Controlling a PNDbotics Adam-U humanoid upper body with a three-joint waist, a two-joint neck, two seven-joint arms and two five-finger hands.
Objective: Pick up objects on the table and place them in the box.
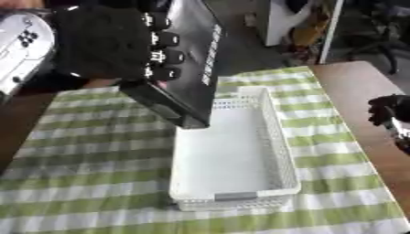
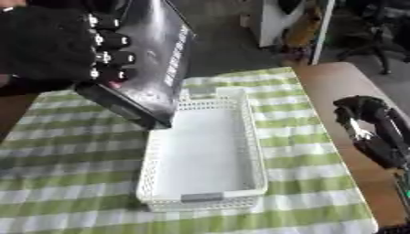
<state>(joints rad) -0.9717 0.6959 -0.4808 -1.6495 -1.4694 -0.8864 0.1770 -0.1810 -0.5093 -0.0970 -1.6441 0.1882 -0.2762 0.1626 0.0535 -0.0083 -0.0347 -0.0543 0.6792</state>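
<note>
Left hand: fingers curled around 1 large black box-shaped object, holding it in the air, tilted, with its lower corner just above the far-left corner of the white basket. White lettering runs along 1 edge of the black object's broad face; it cannot be read. White basket: perforated walls, rectangular, resting on the green-and-white checked tablecloth, interior bare. Tablecloth: covers most of the brown table, whose bare wood shows along the right side. Right hand: at the right edge, over the bare wood, well apart from the basket, fingers curled, holding nothing.
</note>
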